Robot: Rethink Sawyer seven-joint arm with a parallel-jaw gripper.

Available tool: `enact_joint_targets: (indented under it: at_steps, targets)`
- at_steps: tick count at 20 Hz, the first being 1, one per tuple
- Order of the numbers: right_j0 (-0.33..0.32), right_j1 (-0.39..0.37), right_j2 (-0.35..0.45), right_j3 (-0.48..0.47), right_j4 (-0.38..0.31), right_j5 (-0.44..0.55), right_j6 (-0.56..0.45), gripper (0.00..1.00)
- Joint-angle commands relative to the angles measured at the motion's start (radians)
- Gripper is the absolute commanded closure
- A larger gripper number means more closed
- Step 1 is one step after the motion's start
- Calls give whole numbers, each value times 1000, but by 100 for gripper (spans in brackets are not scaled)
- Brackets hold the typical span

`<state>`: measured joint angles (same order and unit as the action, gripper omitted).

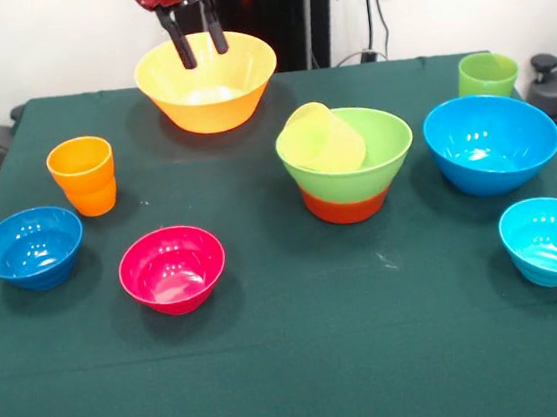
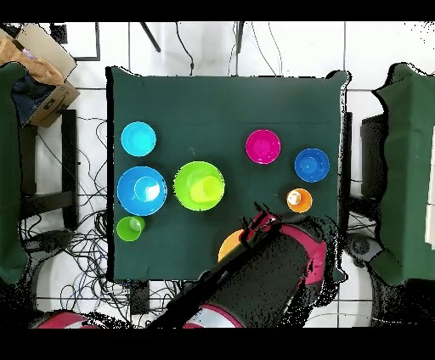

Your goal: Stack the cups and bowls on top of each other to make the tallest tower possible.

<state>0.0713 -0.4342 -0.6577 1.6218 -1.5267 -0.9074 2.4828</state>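
My gripper [image 1: 197, 37] hangs open and empty high above the table, on the near side of the big yellow-orange bowl [image 1: 207, 86] at the table's far side. The tower stands right of centre: the light green bowl [image 1: 354, 160] sits in the orange-red bowl [image 1: 347, 206], and the pale yellow cup [image 1: 323, 138] lies tilted inside the green bowl. The orange cup [image 1: 84, 175] stands upright at the left. The light green cup [image 1: 488, 74] stands at the far right. The overhead view shows the tower's green bowl [image 2: 185, 174] and my arm [image 2: 263, 272] covering most of the yellow-orange bowl [image 2: 228, 246].
The small dark blue bowl [image 1: 31, 247] and the magenta bowl [image 1: 173, 269] sit at the front left. The big blue bowl [image 1: 492, 142] and the small cyan bowl [image 1: 554, 237] sit at the right. A green cloth [image 1: 297, 367] covers the table.
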Motion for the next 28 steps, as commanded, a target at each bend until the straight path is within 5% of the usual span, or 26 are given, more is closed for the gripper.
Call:
enact_joint_targets:
  at_steps: [1, 12, 18, 28]
  targets:
    - [-29, -25, 151, 60, 78, 61, -376, 0]
    - [-103, 6, 178, 75, 222, 24, -595, 0]
    - [-179, 21, 194, 82, 345, -104, -881, 0]
    - [-230, 138, 205, 53, 494, -243, -1086, 0]
